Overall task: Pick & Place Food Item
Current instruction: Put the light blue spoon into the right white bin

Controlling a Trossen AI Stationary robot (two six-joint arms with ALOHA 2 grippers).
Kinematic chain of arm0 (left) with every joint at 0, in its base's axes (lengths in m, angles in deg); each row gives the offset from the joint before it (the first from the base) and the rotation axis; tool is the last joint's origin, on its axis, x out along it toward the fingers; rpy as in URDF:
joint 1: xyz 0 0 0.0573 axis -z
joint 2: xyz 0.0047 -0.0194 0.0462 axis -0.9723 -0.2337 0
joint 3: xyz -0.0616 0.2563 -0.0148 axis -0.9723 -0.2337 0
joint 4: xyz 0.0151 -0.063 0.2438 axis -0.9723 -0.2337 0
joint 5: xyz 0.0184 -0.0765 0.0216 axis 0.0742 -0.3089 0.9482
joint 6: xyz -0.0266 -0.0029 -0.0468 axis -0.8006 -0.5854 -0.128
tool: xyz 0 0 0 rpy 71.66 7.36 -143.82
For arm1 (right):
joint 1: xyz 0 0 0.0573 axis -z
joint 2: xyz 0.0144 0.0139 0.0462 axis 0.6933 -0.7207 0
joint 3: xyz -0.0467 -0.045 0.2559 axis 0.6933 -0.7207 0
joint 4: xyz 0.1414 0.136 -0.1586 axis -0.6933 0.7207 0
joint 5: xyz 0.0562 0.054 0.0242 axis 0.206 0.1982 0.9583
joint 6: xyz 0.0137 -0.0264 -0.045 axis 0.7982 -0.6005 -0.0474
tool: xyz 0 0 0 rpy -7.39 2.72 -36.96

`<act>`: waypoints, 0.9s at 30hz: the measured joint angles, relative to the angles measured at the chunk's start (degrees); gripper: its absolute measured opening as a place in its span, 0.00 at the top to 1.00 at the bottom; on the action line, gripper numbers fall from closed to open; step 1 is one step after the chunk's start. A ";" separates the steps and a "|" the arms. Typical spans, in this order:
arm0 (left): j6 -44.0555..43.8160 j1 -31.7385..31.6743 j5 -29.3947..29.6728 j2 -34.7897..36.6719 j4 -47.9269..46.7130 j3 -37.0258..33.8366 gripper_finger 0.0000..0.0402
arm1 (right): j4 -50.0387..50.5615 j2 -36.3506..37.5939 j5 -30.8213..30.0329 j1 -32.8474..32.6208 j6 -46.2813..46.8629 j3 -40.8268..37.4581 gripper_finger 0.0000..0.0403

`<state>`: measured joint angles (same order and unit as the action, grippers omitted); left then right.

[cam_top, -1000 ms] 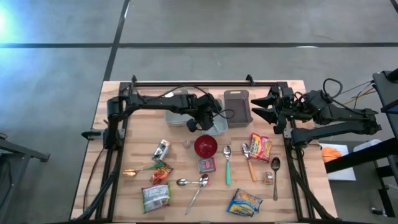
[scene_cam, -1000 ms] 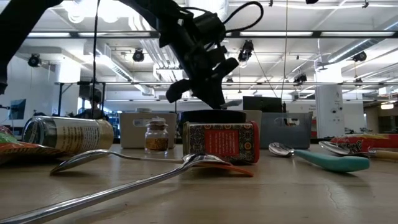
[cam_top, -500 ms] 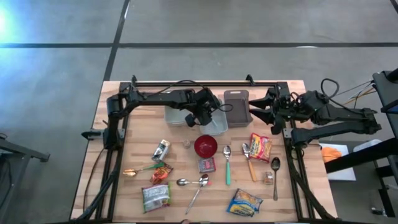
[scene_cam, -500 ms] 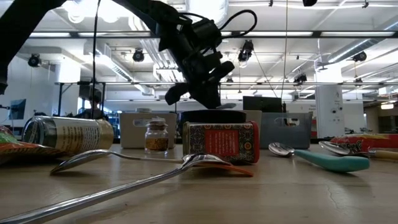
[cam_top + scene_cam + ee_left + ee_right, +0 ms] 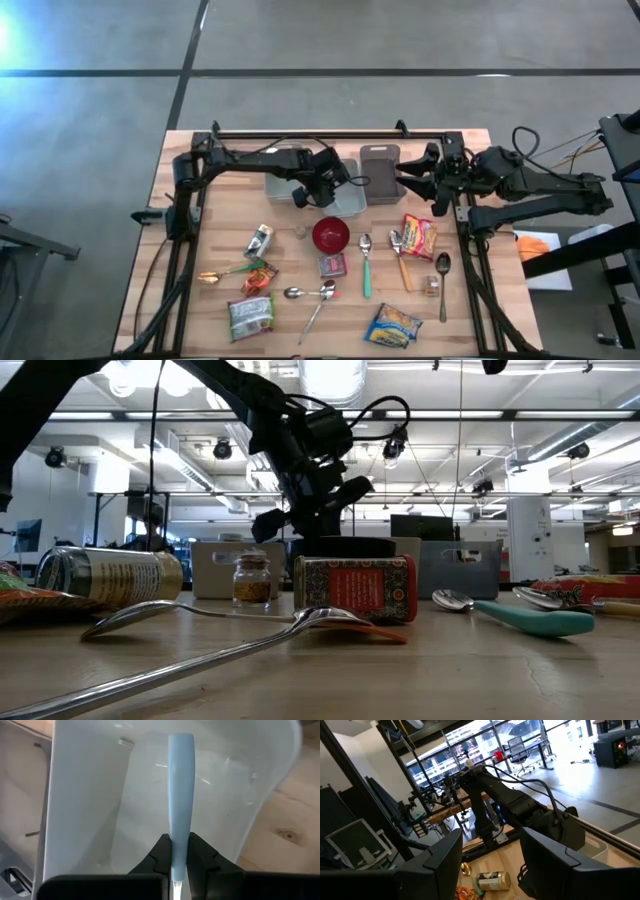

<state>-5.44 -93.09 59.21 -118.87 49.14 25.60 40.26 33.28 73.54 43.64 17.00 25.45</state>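
We see our left pincer (image 5: 180, 865), clamped on a pale blue plastic-handled utensil (image 5: 181, 795), has sunk lower into the translucent white rectangular bin (image 5: 85, 795), so release seems near; right pincer (image 5: 415, 178) waits half-open.

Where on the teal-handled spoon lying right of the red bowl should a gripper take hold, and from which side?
Probably mid-handle on the teal-handled spoon, coming straight down with the fingers across it. It lies flat, handle toward the table's front edge, bowl end beside the red bowl. The handle is the thicker part and has bare wood on both sides.
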 joint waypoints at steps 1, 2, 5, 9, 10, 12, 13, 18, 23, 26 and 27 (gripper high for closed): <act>0.01 0.00 -0.02 0.10 0.11 -0.28 0.94 | 0.02 -0.04 -0.02 0.02 0.00 0.01 0.51; 0.16 0.00 -0.02 0.10 0.17 -0.63 0.94 | 0.02 -0.11 0.00 0.02 0.00 -0.01 0.51; 0.79 0.07 -0.04 0.32 0.48 -1.47 0.94 | 0.00 -0.10 0.00 0.02 0.04 0.00 0.51; 0.80 0.04 -0.04 0.32 -0.42 -1.54 0.94 | 0.00 -0.09 -0.05 0.01 0.04 -0.01 0.51; 1.03 0.04 -0.04 0.32 -0.42 -1.54 0.94 | -0.01 -0.09 -0.09 0.01 0.04 0.00 0.51; 1.86 0.05 -0.02 0.32 -0.49 -1.57 0.94 | -0.02 -0.05 -0.09 0.02 0.04 0.00 0.51; 2.11 0.07 -0.04 0.30 -0.53 -1.58 0.94 | -0.02 -0.07 -0.09 0.02 0.04 0.01 0.51; 2.27 0.07 -0.02 0.26 -0.51 -1.59 0.94 | -0.04 -0.07 -0.08 0.02 0.63 0.01 0.51; 2.29 0.07 0.06 0.21 -0.47 -1.60 0.94 | -0.04 -0.07 -0.08 0.02 0.63 0.00 0.51; 2.27 0.07 0.13 0.21 -0.42 -1.63 0.94 | -0.04 -0.07 -0.07 0.02 0.63 0.01 0.51; 2.27 0.07 0.13 0.20 -0.42 -1.63 0.94 | -0.04 -0.07 -0.07 0.01 0.63 0.01 0.51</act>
<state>-3.17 -93.02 59.34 -118.67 48.72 23.97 40.22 33.21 73.46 43.65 17.63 25.46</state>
